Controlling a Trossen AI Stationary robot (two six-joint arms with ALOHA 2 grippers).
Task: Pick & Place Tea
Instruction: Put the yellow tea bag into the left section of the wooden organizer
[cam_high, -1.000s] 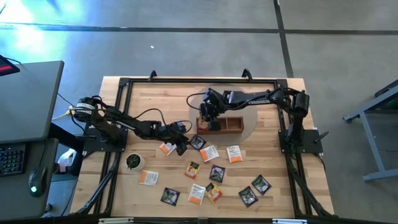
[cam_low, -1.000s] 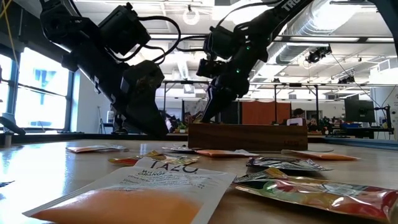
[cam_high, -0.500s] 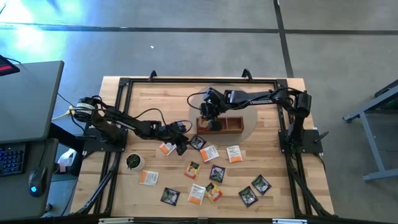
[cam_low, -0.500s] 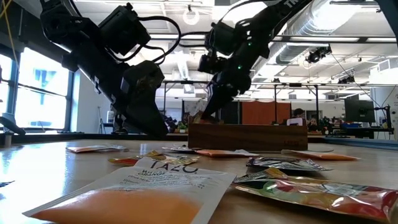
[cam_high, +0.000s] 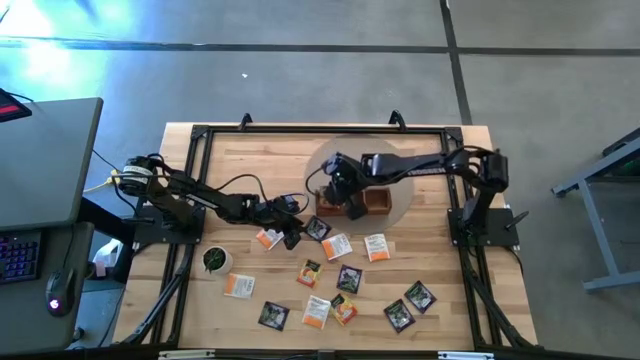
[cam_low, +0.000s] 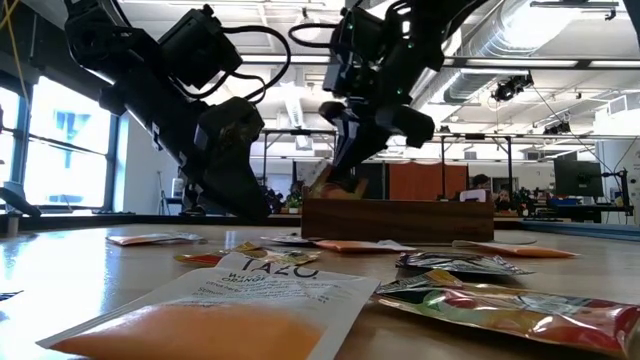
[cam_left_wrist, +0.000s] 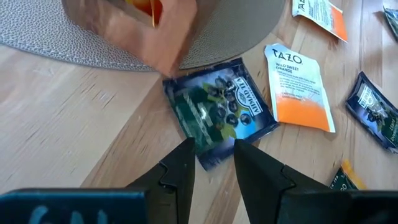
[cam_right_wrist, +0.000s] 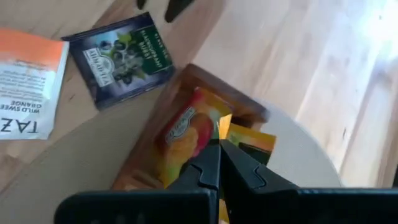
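Right wrist view | right fingers (cam_right_wrist: 219, 163) closed, empty, above yellow-orange tea packet (cam_right_wrist: 186, 134) | left fingers (cam_left_wrist: 211, 163) parted, empty, at black packet (cam_left_wrist: 219, 109)

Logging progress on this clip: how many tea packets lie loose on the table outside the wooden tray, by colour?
White-and-orange packets: 5
Black packets: 5
Yellow-orange packets: 2
Total: 12

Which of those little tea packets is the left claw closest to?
The black packet beside the round mat's edge, directly before the left gripper.
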